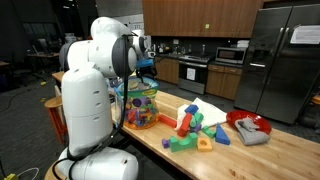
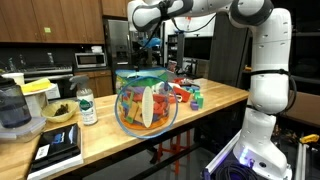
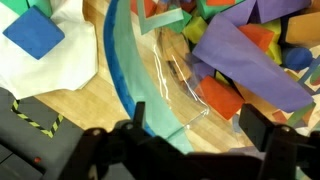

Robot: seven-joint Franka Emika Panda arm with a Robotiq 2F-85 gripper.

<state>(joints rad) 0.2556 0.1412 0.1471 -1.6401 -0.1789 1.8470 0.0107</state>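
In an exterior view, the clear plastic tub with a teal rim (image 1: 142, 106) stands upright at the end of the wooden worktop (image 1: 270, 152) nearest the robot's base. Its walls keep a heap of coloured blocks together. Loose coloured blocks (image 1: 195, 132) lie spread beside a white cloth (image 1: 207, 111) toward the worktop's middle. The white arm (image 1: 105, 60) folds forward over the tub.

In an exterior view, the pincer (image 2: 150, 47) hangs pointing down, above the tub and apart from it.

In the wrist view its fingers (image 3: 92, 150) stand spread, gripping nothing, and seem to line up over the teal rim. A purple piece (image 3: 240, 60) lies on top of the blocks inside.
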